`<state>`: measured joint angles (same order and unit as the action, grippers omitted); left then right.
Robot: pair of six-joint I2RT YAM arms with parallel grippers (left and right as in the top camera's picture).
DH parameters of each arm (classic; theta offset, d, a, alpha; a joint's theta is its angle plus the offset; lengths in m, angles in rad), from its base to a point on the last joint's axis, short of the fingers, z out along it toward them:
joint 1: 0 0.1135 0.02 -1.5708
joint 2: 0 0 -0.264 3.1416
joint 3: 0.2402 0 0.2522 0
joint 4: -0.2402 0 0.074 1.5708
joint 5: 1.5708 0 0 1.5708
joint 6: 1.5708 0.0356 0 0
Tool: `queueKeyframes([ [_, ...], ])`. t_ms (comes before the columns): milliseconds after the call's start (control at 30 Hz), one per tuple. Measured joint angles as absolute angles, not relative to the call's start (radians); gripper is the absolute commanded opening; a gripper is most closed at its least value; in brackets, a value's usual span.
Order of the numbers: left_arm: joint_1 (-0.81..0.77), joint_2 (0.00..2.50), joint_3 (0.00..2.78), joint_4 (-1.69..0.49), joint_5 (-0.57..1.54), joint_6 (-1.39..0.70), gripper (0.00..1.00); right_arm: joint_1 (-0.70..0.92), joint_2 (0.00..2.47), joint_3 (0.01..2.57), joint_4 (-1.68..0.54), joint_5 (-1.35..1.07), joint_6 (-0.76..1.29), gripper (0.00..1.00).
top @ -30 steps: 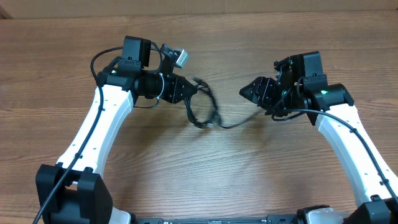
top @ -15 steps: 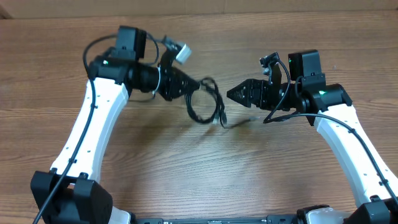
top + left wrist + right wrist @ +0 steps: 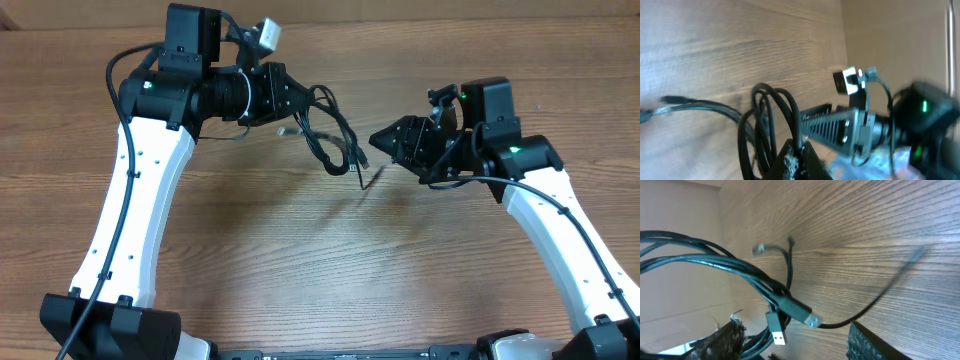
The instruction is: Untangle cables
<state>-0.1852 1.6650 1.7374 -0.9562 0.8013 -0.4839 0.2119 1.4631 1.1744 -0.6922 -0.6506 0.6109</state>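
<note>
A tangled bundle of thin black cables hangs in the air between my two grippers, above the wooden table. My left gripper is shut on looped strands of the cables and holds them up; its jaws pinch several strands. My right gripper is open, just right of the bundle, its fingers on either side of two hanging USB plugs. One thin cable end dangles above the table.
The wooden table lies under both arms. A beige wall or board runs along the far edge. My white arms stand at left and right.
My left gripper has lifted the cable bundle off the table and moved it up and back. My right gripper has swung toward the bundle, ending open beside its plugs.
</note>
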Motion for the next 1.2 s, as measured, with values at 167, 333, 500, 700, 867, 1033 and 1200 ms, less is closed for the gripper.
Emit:
queueKeyframes([
  [167,-0.185,1.665,1.737,-0.963,0.804,-0.611,0.05,0.299,1.463,1.174,-0.672,-0.553,0.502,0.78],
  [333,-0.185,1.665,1.737,-1.022,0.84,-0.545,0.04,0.361,1.464,1.174,-0.643,-0.531,0.353,0.78],
  [500,-0.185,1.665,1.738,-1.117,0.854,-0.28,0.04,0.368,1.464,1.174,-0.638,-0.524,0.276,0.71],
  [700,-0.176,1.665,1.738,-1.155,0.858,-0.102,0.04,0.365,1.467,1.176,-0.72,-0.447,0.273,0.49],
  [867,-0.156,1.665,1.738,-1.153,0.914,-0.049,0.04,0.361,1.552,1.177,-0.757,-0.385,0.384,0.45],
  [1033,-0.156,1.665,1.738,-1.153,0.945,-0.039,0.04,0.361,1.625,1.177,-0.749,-0.427,0.422,0.43],
  [1200,-0.156,1.665,1.738,-1.151,0.935,-0.025,0.04,0.361,1.629,1.177,-0.74,-0.544,0.371,0.27],
])
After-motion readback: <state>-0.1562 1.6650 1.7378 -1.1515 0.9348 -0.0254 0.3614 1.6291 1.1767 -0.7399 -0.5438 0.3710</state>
